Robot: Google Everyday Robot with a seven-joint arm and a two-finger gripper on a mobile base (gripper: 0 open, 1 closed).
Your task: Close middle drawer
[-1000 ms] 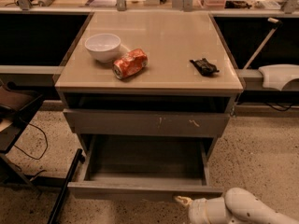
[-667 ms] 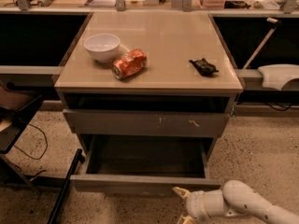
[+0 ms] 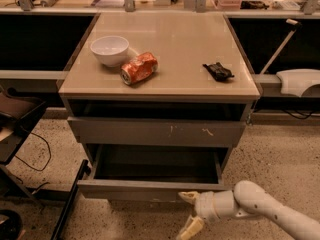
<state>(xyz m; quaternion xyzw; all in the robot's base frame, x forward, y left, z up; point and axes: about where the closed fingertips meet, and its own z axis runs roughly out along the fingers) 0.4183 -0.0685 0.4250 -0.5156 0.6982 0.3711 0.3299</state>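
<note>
Middle drawer (image 3: 150,190) stands pulled out below the scratched drawer front (image 3: 160,132), grey inside exposed. Gripper (image 3: 188,213) low, just before its front panel, right of centre. Fingers spread, gripping nothing.

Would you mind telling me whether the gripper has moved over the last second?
Yes: the gripper, jaws open, has shifted left and up toward the middle drawer front.
</note>
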